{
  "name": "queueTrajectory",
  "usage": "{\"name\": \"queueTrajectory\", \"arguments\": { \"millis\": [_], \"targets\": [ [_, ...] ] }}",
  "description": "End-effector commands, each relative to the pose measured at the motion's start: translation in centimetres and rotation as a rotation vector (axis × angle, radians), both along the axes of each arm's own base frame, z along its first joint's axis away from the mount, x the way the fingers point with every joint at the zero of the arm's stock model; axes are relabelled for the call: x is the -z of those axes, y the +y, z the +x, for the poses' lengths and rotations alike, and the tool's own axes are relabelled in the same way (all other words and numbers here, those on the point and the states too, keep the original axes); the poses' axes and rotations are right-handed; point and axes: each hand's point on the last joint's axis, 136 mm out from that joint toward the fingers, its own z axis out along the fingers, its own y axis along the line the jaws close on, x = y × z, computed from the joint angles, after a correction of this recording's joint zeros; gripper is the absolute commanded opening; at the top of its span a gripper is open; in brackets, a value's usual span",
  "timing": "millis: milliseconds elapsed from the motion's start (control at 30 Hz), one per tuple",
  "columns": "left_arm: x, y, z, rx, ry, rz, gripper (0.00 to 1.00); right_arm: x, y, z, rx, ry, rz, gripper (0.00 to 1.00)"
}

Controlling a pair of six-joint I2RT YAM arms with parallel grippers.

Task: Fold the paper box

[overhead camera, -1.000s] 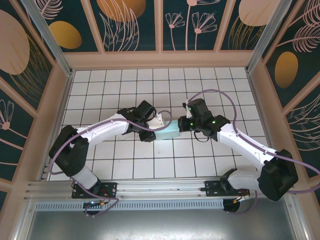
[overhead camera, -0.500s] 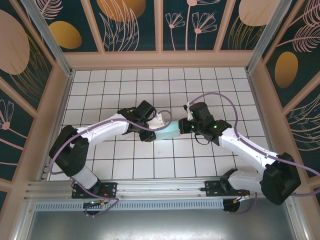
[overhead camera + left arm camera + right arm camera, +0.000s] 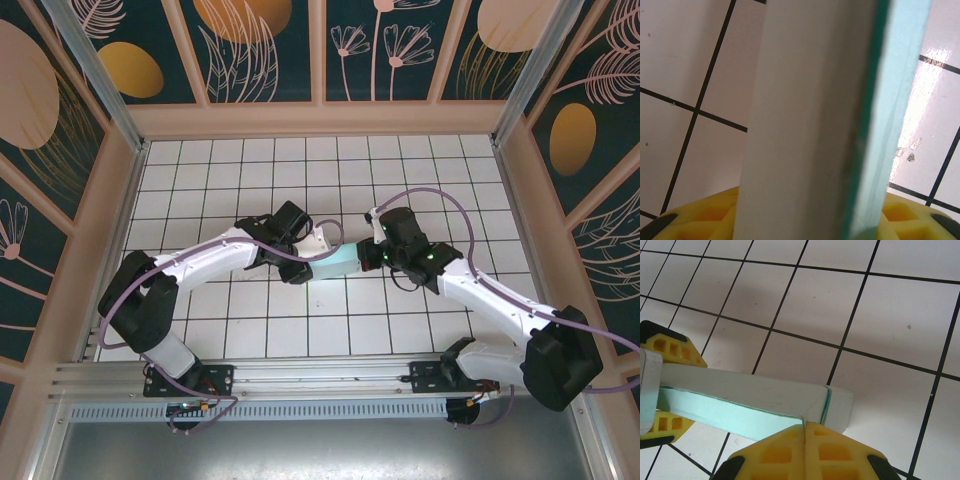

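**Supervisor:** Where is the paper box (image 3: 335, 264) right now?

**Operator:** I see it folded up near the middle of the desk (image 3: 250, 320), lying lengthwise from 9 to 3 o'clock between my two arms; teal shows on the outside of the card and white on the inside.

**Supervisor:** And the left end effector (image 3: 312, 247)?

**Operator:** It is at the box's 9 o'clock end; from the right wrist I see its yellow fingers (image 3: 670, 347) against both sides of that end, partly spread and holding the box across its width; on its own camera a card wall (image 3: 805, 125) runs up between the yellow fingers (image 3: 700, 220), too close to be sharp.

**Supervisor:** The right end effector (image 3: 366, 256)?

**Operator:** It is at the 3 o'clock end; on its own camera I see the pads pressed together (image 3: 805, 432), with no gap between them; the tips touch the box's (image 3: 740, 400) near edge, just beside the corner; I cannot tell whether any card is nipped between them.

**Supervisor:** Is the box flat on the tiles?

**Operator:** I cannot tell from the views I have.
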Motion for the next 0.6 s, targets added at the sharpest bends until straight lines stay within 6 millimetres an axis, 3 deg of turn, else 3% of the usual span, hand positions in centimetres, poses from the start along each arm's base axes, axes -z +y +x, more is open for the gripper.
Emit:
{"name": "queueTrajectory", "arguments": {
  "millis": [0,400,567],
  "targets": [
    [1.0,0.4,-0.8,-0.013,0.034,0.012,0.54,-0.6,1.1,-1.0,-0.064,-0.004,0.02,0.0],
    [-3.9,-0.6,0.7,-0.117,-0.098,-0.161,0.88,-0.4,1.4,-0.9,-0.049,0.005,-0.004,0.0],
    [-7.6,-0.2,0.9,-0.23,-0.189,-0.328,0.99,-0.4,1.7,-0.9,-0.047,0.014,-0.011,0.0]
  ]
}}
